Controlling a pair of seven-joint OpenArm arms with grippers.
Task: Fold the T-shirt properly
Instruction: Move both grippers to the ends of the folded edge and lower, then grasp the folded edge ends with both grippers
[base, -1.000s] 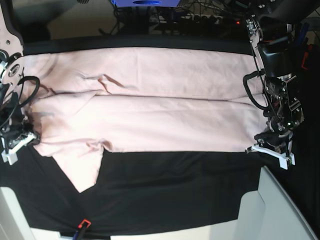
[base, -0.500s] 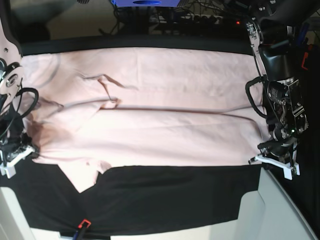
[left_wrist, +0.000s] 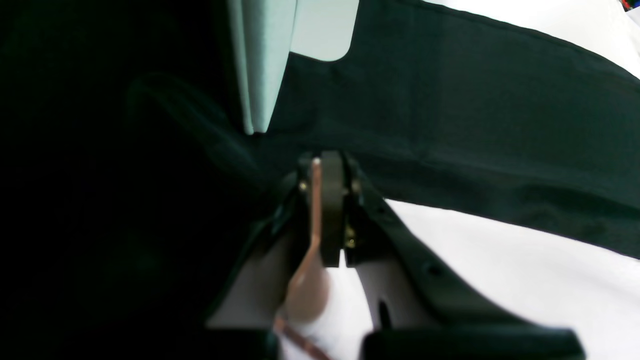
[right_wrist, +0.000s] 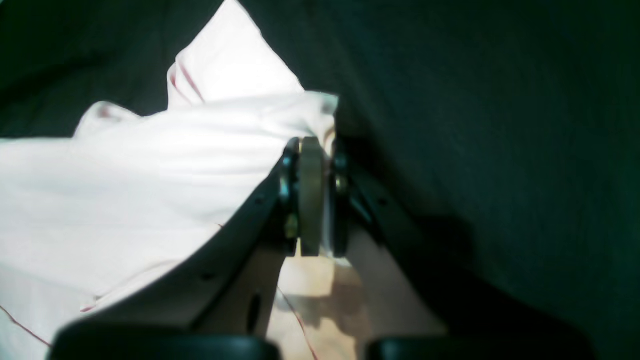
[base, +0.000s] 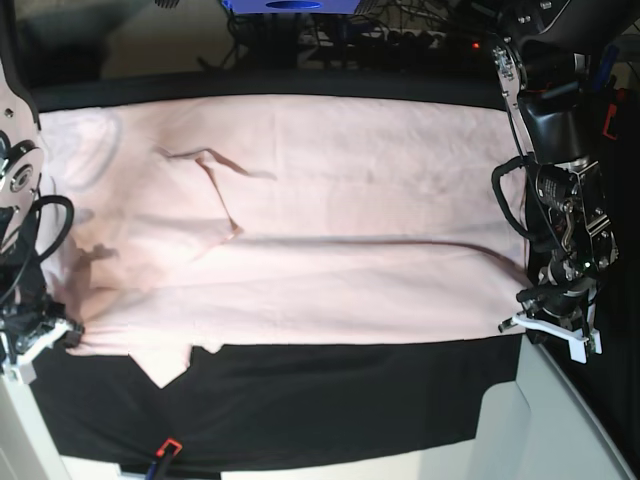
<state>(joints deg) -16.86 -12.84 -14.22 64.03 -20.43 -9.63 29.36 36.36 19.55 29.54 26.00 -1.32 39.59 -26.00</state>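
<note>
The pale pink T-shirt (base: 320, 230) lies spread wide across the black table cloth (base: 330, 400), plain side up, with a crease ridge near its left sleeve. Its near edge runs straight between my two grippers. At the base view's right, my left gripper (base: 545, 325) is shut on the shirt's near right corner; the left wrist view shows a thin pink strip of fabric (left_wrist: 316, 210) pinched in the left gripper (left_wrist: 327, 200). At the base view's left, my right gripper (base: 45, 335) is shut on the near left corner. The right wrist view shows the right gripper (right_wrist: 315, 165) clamping bunched T-shirt (right_wrist: 150, 175).
A pale grey-white panel (base: 545, 420) stands at the near right corner, also seen as the panel (left_wrist: 260, 60) in the left wrist view. A small red and black item (base: 165, 450) lies at the near edge. Cables (base: 400, 40) run behind the table.
Both grippers have moved toward the near edge, drawing the folded layer of the shirt with them. The pink sleeve flap that stuck out at the near left is now mostly covered.
</note>
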